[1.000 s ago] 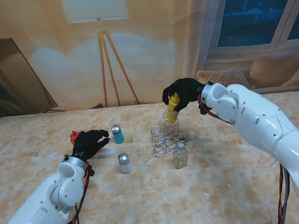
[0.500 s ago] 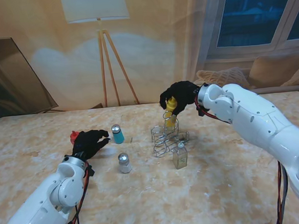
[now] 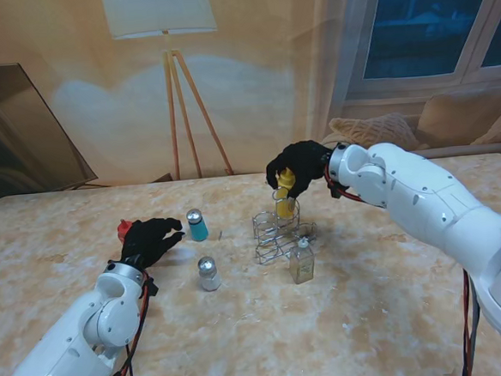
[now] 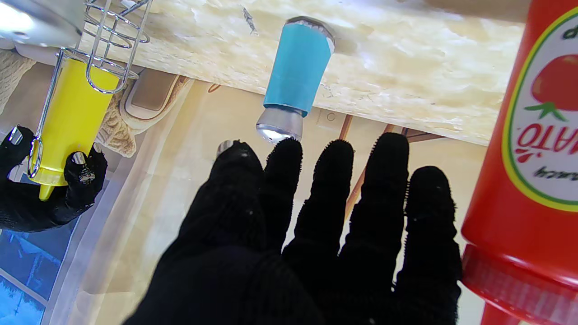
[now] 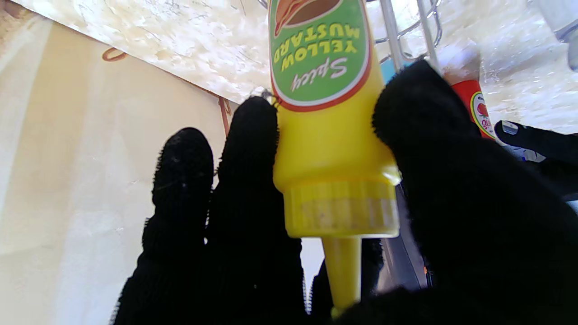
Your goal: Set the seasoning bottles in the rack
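Mustard bottle (image 3: 284, 194) grasped by right hand (image 3: 293, 163), being lowered into wire rack (image 3: 278, 231); left hand (image 3: 149, 238) released beside ketchup bottle (image 3: 125, 229).

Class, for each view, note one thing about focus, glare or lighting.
Stand view: warm, soft, the wire rack faint. Left wrist view: ketchup bottle looms large, bright glare top corner. Right wrist view: mustard bottle label sharp, table washed out.

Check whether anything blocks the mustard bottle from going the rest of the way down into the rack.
Nothing visible does. The right hand holds the mustard bottle upright by its neck, its base already inside a ring of the wire rack. The clear bottle stands outside the rack, nearer to me.
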